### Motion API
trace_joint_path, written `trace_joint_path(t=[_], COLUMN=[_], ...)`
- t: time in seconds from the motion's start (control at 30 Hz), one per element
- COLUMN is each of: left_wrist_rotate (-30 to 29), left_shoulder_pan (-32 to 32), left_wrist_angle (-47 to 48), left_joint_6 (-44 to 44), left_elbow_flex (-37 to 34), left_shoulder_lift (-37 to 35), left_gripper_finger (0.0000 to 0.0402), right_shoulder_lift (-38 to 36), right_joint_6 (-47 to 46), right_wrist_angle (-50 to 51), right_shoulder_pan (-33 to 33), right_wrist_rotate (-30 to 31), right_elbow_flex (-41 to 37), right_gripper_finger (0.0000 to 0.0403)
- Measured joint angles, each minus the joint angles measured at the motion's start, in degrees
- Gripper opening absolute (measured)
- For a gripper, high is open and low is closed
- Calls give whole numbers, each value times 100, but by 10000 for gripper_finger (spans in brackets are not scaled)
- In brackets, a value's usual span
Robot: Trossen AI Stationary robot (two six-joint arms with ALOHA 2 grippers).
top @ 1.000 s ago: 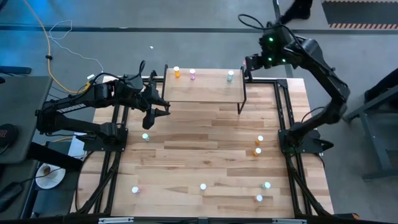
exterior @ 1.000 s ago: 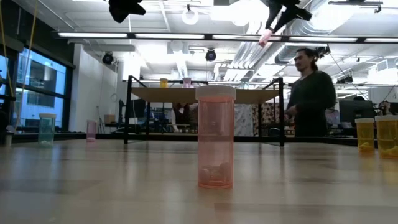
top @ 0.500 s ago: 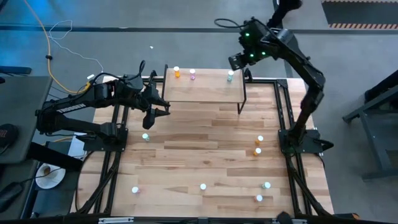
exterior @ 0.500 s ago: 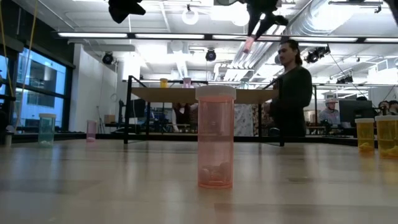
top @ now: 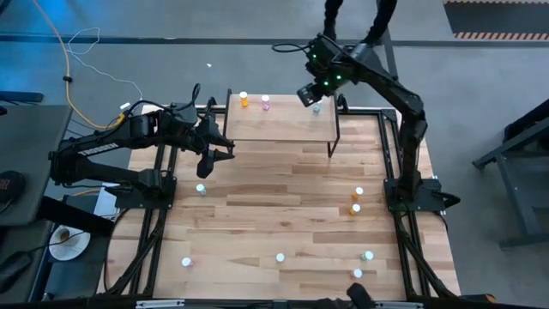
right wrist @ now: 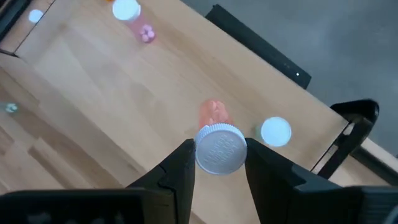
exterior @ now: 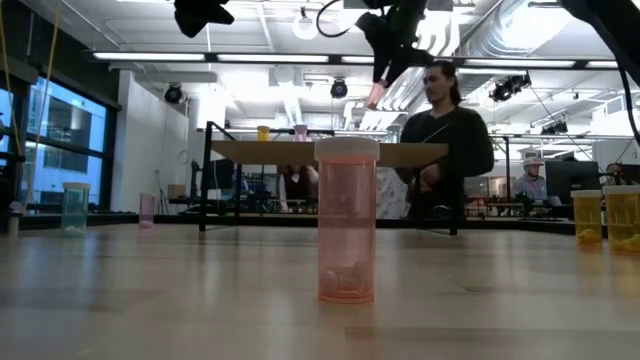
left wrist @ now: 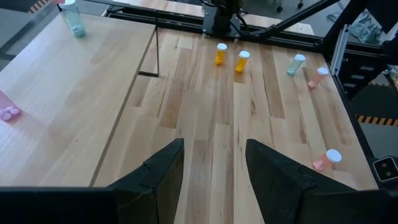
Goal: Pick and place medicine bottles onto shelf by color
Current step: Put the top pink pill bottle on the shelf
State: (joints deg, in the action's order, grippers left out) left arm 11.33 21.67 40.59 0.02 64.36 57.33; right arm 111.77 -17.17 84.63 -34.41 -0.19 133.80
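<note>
arms: two, dark, jointed | right arm (top: pixel 403 94): green lights, black cable loop | left arm (top: pixel 103 154): possibly white lettering

Between the right gripper (right wrist: pixel 214 163)'s matt black plastic fingers (right wrist: pixel 177 168) sits a bottle (right wrist: pixel 217 140) of translucent pink plastic with a ribbed white cap. Beyond them, the shelf (right wrist: pixel 93 81) is smooth pale wood on thin black metal legs. The table (left wrist: pixel 205 118) is jointed wood planks, lightly sheened.

Shelf (top: pixel 279 123) w/ 3 bottles (top: pixel 265 103)

Three bottles (top: pixel 265 103) (in a row) on shelf (top: pixel 279 125)
</note>
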Motion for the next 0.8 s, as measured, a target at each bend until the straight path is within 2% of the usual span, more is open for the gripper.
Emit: trace_joint_path(t=[0.4, 0.8], left_wrist_rotate=[0, 0], left_shoulder_pan=[-2, 0], left_wrist_angle=[7, 7], left_joint_6=[11, 10], left_elbow_flex=[0, 0], left_shoulder_lift=[1, 1], left_gripper_finger=[163, 163], right_shoulder_lift=[485, 760], right_joint_6=[518, 868], right_wrist_angle=[-107, 232], right_shoulder_pan=[339, 747], right_wrist_rotate=[-10, -33], right_elbow_flex=[0, -4], right_gripper_finger=[119, 119])
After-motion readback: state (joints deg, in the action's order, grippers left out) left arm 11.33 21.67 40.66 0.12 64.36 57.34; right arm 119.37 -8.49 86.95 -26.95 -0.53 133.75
